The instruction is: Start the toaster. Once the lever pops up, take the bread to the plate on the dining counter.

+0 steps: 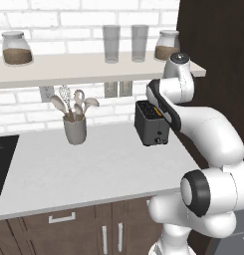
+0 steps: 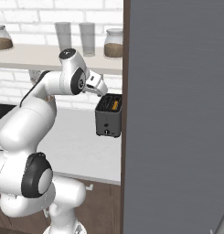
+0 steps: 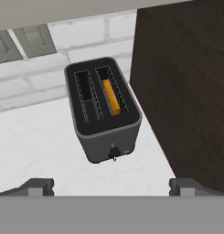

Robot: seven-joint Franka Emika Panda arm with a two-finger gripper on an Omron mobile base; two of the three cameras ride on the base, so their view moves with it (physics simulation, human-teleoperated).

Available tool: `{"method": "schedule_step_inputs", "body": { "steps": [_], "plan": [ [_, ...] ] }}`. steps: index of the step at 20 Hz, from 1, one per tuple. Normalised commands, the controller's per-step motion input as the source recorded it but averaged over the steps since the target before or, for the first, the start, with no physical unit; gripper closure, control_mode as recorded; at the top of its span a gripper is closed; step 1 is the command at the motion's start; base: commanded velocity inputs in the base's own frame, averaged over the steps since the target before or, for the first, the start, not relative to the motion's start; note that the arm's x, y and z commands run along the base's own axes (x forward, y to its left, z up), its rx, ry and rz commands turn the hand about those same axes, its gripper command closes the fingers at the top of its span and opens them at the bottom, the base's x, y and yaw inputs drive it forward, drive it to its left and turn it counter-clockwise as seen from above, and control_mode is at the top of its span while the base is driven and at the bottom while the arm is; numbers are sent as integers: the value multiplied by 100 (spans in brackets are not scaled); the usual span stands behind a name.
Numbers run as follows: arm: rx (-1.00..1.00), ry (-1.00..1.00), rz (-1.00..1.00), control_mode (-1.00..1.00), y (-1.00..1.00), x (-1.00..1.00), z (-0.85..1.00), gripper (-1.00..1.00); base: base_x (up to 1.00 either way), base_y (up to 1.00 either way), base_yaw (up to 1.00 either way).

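The black toaster (image 1: 151,127) (image 2: 108,118) (image 3: 104,109) stands on the white worktop by the brick wall, close to a dark side panel. The bread (image 3: 111,97) (image 2: 114,105) sits down in its right-hand slot, showing only an orange-brown top edge. The other slot is empty. A small dark lever (image 3: 114,153) sticks out of the toaster's front face. My gripper (image 3: 111,185) (image 2: 100,89) hovers above and in front of the toaster, open, with nothing between its fingers. The plate and the dining counter are out of view.
A dark wood panel (image 3: 186,91) rises right beside the toaster. A grey utensil cup (image 1: 75,130) stands to the left on the worktop (image 1: 93,169). A shelf (image 1: 68,67) with jars and glasses hangs overhead. A black cooktop (image 1: 1,159) lies at the far left.
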Motion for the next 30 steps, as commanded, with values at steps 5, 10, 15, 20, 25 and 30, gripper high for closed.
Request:
{"method": "schedule_step_inputs", "body": {
  "steps": [5, 10, 15, 20, 25, 30],
  "plan": [
    [0, 0, 0, -100, 0, 0, 0, -100, 0, 0, 0],
    [0, 0, 0, -100, 0, 0, 0, -100, 0, 0, 0],
    [0, 0, 0, -100, 0, 0, 0, -100, 0, 0, 0],
    [0, 0, 0, -100, 0, 0, 0, -100, 0, 0, 0],
    [0, 0, 0, -100, 0, 0, 0, -100, 0, 0, 0],
    [0, 0, 0, -100, 0, 0, 0, -100, 0, 0, 0]
  ]
}}
